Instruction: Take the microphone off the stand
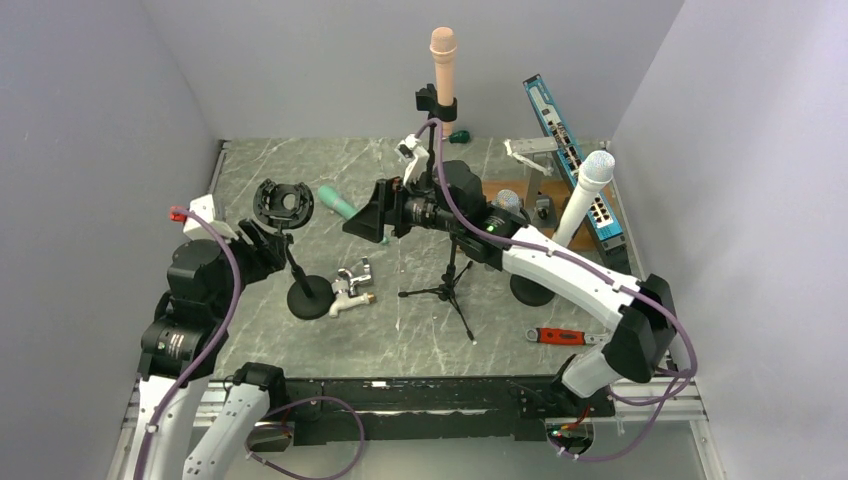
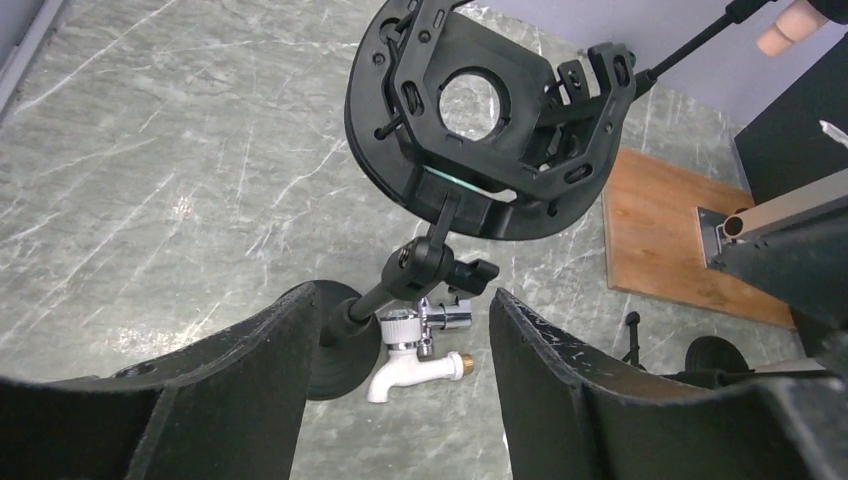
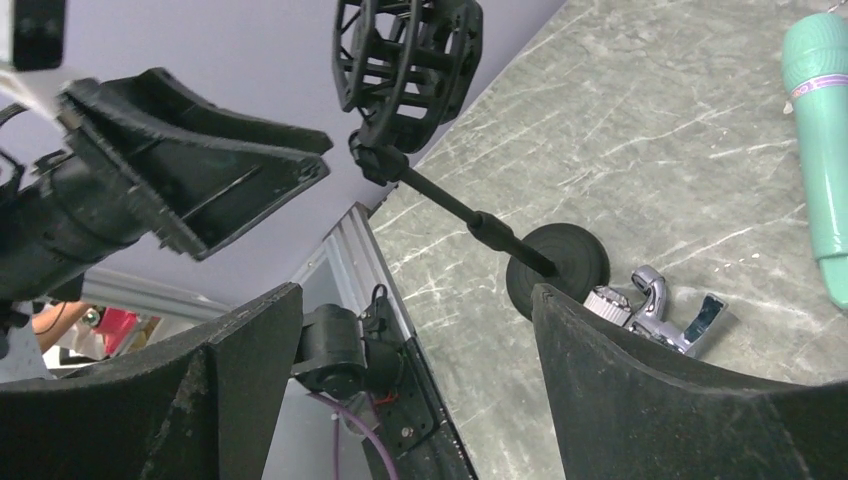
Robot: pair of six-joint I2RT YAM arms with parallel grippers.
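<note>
A peach microphone stands upright in the clip of a black tripod stand at the middle back. A white microphone leans in a round-base stand on the right. A teal microphone lies flat on the table; it also shows in the right wrist view. An empty black shock mount tops a round-base stand on the left. My left gripper is open beside that stand's pole, which shows between its fingers. My right gripper is open and empty, held above the table's middle.
A white and chrome faucet lies by the left stand's base. A red-handled wrench lies front right. A wooden board, a blue network switch and a green screwdriver are at the back.
</note>
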